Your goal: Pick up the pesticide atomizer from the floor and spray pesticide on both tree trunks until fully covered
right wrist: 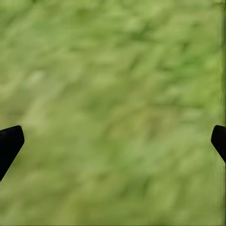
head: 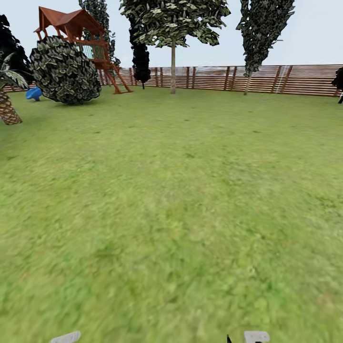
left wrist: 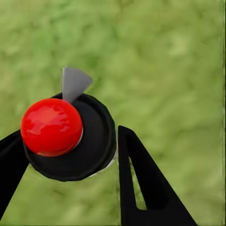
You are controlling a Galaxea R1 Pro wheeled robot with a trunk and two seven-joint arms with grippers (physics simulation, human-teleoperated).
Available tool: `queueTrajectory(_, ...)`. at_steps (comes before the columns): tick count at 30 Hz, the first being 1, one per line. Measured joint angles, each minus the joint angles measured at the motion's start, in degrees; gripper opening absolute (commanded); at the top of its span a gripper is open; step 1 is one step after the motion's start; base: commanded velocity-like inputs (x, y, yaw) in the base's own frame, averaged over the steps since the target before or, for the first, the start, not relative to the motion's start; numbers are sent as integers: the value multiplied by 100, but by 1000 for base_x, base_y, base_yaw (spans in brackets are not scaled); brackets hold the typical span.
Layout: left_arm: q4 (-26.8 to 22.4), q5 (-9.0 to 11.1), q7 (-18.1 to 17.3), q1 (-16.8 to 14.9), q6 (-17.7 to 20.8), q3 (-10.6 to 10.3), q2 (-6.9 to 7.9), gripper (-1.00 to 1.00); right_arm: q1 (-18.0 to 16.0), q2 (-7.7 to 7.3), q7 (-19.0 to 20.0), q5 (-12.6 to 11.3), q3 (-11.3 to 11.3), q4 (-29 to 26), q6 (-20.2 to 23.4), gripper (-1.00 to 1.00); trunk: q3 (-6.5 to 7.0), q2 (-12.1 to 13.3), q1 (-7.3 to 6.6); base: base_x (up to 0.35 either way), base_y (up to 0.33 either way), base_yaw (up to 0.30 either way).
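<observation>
The left gripper [left wrist: 70, 155] has its two black fingers [left wrist: 141, 179] pressed on the sides of the pesticide atomizer [left wrist: 70, 136], a black round top with a red ball and a small grey nozzle. The right gripper [right wrist: 113, 146] has its fingers wide apart with just lawn [head: 181, 205] between them. A tree [head: 173, 62] with a pale bare trunk stands far off by the wooden fence [head: 295, 78]. I think the robot should roll close first, hold the can tight, and aim the nozzle at the trunk.

Green lawn [head: 181, 200], brown slatted fence [head: 295, 78], red-capped black atomizer [left wrist: 66, 136]
</observation>
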Motion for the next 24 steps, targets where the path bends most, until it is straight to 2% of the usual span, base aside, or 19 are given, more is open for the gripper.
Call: queueTrajectory(24,-2,8,1,0,5,8,14,-100,0,0,0,0,0,1,1,100,0,0,0,303,-158,0)
